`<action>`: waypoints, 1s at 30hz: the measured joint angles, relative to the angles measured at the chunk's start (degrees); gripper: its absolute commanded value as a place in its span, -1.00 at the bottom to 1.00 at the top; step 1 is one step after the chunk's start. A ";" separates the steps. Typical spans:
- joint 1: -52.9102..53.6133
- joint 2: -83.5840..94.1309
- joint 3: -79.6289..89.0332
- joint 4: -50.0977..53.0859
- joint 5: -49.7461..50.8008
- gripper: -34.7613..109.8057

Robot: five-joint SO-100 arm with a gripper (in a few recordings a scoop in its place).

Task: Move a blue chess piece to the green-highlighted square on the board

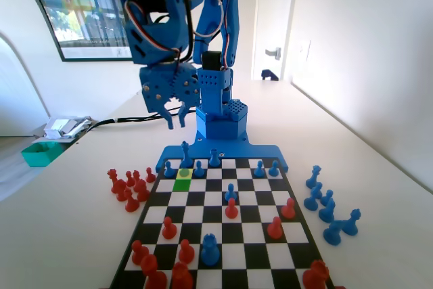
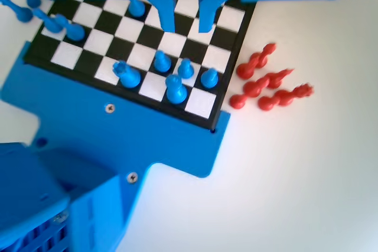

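1. Fixed view: the claw [image 1: 174, 114] hangs in the air above the far left corner of the board [image 1: 223, 262], well clear of every piece, its two curved tips parted with nothing between them
2. Green square [image 1: 183, 174] lies in the second row from the board's far edge, second column from the left in the fixed view; it looks bare, with a yellowish square [image 1: 181, 185] directly farther from the camera
3. Blue pawns stand along the board's far edge: one [image 1: 169, 169] just left of the yellowish square, one [image 1: 199, 168] just right of it, and a taller blue piece [image 1: 186, 154] behind it
4. Another blue pawn [image 1: 231, 192] stands near the board's middle, touching or almost touching a red pawn [image 1: 231, 208] in front of it
5. Red pieces [image 1: 132, 187] cluster on the tabletop [image 1: 379, 167] off the board's left side; blue pieces [image 1: 325, 201] off its right side
6. Wrist view: the claw [image 2: 185, 25] points down over the board [image 2: 77, 57] with its jaws apart and empty; blue pieces [image 2: 175, 88] crowd the board's near corner, and red pieces [image 2: 266, 84] stand on the tabletop to the right of that corner
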 measured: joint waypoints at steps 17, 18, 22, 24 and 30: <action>0.09 -4.48 5.89 -9.84 -0.35 -0.39; 0.09 -4.83 5.89 -10.11 -0.53 -0.39; 0.09 -6.94 6.77 -11.25 -1.76 -0.39; 0.00 -8.26 6.68 -12.30 -2.37 -0.39; -0.44 -12.30 6.24 -12.30 -3.60 -0.39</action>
